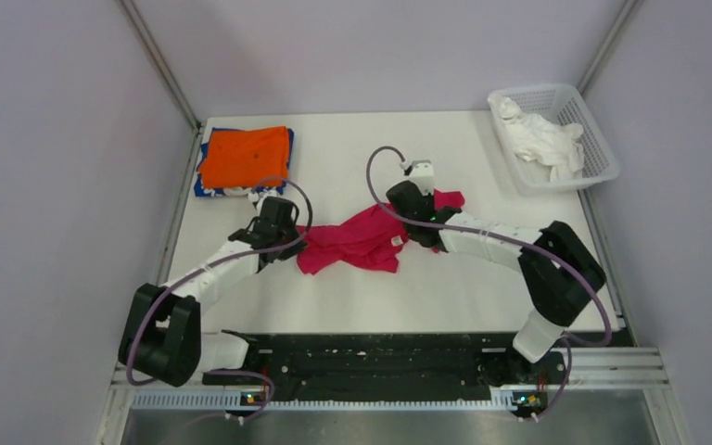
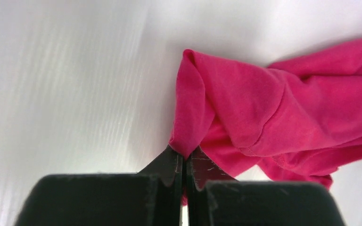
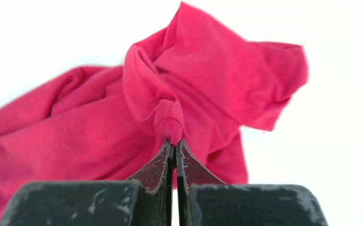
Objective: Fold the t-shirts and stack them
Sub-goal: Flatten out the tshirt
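Done: orange shirt (image 1: 244,156) lies folded on the blue shirt (image 1: 204,190), at ten o'clock on the table (image 1: 352,297).
In hand: magenta shirt (image 1: 357,239), crumpled mid-table, not yet folded.
Left end effector (image 2: 185,157): clamped on the shirt's nine-o'clock edge.
Right end effector (image 3: 174,146): pinching a bunched bit at its two-o'clock end.
Remaining: spread, fold and stack this shirt.

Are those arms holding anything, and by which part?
Yes, the magenta-red t-shirt: the left tool pinches a fold at its left end, the right tool a bunched edge at its right end.
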Robot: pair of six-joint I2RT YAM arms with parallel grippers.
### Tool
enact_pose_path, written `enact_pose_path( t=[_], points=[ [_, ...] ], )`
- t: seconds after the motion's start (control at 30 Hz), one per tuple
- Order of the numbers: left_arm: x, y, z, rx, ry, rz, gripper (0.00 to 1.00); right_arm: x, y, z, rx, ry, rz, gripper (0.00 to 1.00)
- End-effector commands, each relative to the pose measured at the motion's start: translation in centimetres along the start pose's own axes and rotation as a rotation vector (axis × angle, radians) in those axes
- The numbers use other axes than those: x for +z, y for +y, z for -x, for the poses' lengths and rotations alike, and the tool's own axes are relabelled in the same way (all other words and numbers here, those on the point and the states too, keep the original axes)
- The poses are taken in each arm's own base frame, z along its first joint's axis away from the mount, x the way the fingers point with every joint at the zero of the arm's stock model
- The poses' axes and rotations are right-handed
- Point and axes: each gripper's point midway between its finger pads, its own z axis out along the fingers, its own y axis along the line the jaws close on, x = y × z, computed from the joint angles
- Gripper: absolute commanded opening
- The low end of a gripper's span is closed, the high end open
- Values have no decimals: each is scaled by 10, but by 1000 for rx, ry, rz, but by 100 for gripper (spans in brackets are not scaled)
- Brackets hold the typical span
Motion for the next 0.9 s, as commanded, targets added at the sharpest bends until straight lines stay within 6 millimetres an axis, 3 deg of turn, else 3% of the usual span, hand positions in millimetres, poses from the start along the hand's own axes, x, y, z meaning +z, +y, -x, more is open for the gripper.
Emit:
enact_pose_path(
  t=[0.0,0.2,0.3,0.4,0.5,0.63,0.77,0.87],
  points=[
    [-43,-25,61,11,-202,-47,0,-47,-34,88,185,-237,0,0],
    [-141,-63,135,24,-497,-212,0,-129,-59,174,226,-474,139,0],
    [-208,-76,166,43,-663,-300,0,-183,-76,216,242,-612,213,0],
    [-282,-86,183,59,-805,-423,0,-248,-96,250,250,-746,308,0],
    [-352,-100,186,107,-913,-587,0,-316,-108,279,237,-863,451,0],
    [-437,-118,176,197,-1043,-837,0,-391,-110,298,158,-938,652,0],
    [-501,-121,164,252,-1098,-963,0,-459,-116,305,113,-1009,836,0],
    [-542,-123,157,289,-1140,-1048,0,-497,-123,305,88,-1056,927,0]
  ],
)
